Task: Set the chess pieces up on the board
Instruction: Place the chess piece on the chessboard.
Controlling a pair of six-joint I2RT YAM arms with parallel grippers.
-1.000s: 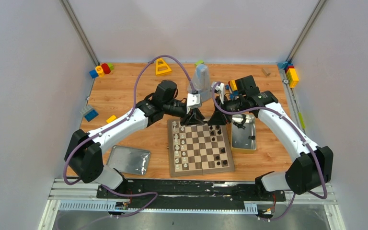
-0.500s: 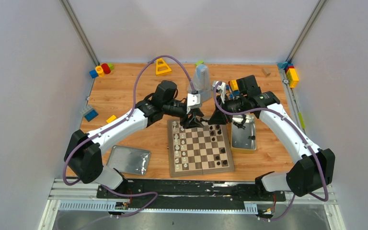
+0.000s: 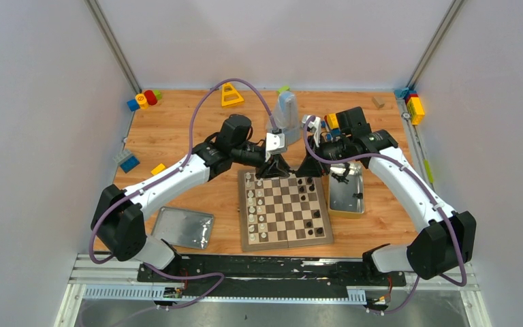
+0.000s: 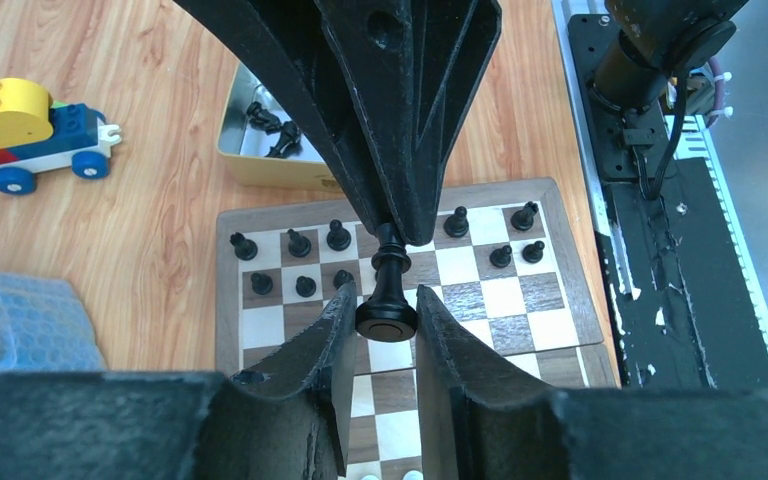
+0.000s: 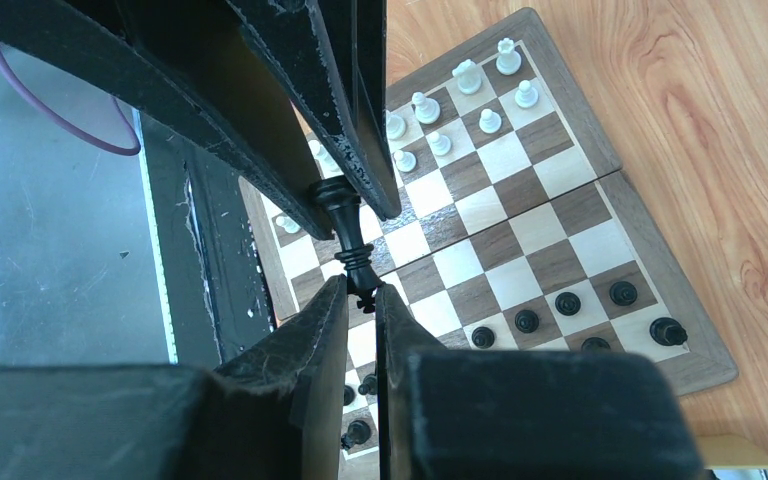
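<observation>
The left gripper has its two fingers pressed on the round foot of one black piece. In its own wrist view we see no gap between pads and foot, so we judge it clamped there. The right gripper comes from the opposite side, and its fingers are closed tight on the thin head of the same piece. So the piece hangs in the air between the two grippers, held at both ends, in the middle of each wrist view. We read this as a handover. Probably the piece was taken in a way that does not allow to set it upright, and the other arm takes the foot to correct this. Which gripper is to let go first we cannot tell.

Below the grippers lies the board. In the top view they meet over its upper edge, at the centre of the frame. The black pieces already standing are at the right side of the board in the top view, and the white pieces at its left side. The black side has gaps, so we judge the task partly done. The tin lies just beside the board on the right of the top view. Some black pieces are inside it, close for picking. Its lid rests at the lower left, apart from the board.
</observation>
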